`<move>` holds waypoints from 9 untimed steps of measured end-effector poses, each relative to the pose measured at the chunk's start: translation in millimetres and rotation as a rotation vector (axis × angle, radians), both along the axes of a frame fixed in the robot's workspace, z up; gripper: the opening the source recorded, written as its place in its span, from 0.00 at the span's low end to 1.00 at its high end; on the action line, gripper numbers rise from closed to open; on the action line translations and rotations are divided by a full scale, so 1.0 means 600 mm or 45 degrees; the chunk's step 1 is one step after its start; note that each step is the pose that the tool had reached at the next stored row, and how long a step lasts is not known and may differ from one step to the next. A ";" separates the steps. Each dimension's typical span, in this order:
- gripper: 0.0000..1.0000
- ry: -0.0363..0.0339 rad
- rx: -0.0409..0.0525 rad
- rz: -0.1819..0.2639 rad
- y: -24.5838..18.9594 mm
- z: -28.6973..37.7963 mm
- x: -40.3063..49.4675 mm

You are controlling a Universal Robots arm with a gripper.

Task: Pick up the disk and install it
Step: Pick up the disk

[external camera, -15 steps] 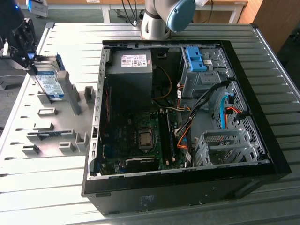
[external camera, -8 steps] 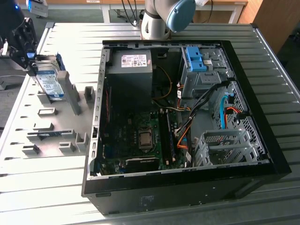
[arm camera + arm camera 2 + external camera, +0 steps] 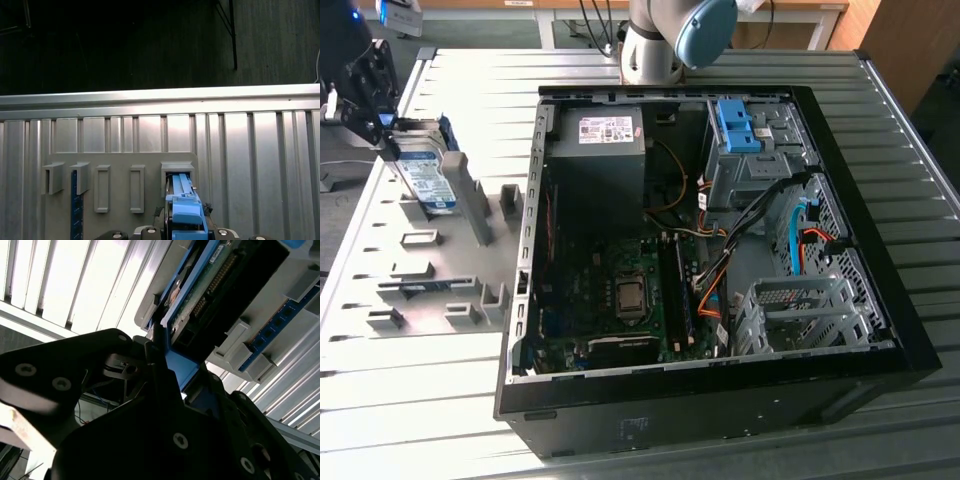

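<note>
The disk (image 3: 424,176), a silver drive with a blue-and-white label and blue rails, stands on edge in a slot of the grey fixture plate (image 3: 440,270) at the exterior view's left. My black gripper (image 3: 390,132) is at the disk's upper end. In the second wrist view the gripper (image 3: 181,362) is shut on the disk's blue rail, with the disk's circuit-board side (image 3: 220,285) reaching away from it. In the first wrist view the blue rail (image 3: 184,207) sits in a grey slot just ahead of the fingers.
An open computer case (image 3: 720,390) lies to the right of the plate in the exterior view. It holds a grey power-supply box (image 3: 602,135), a drive cage with a blue bracket (image 3: 738,125), a metal cage (image 3: 800,315) and loose cables. Other grey slots (image 3: 102,187) stand on the plate.
</note>
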State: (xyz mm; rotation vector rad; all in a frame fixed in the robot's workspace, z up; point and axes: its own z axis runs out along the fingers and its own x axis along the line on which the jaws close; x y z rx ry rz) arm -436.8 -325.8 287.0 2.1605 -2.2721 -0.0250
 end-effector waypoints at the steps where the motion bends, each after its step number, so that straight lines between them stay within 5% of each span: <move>1: 0.36 0.0000 0.000 -0.001 0.0000 0.000 0.000; 9: 0.36 -0.0001 0.000 -0.002 0.0000 0.005 0.000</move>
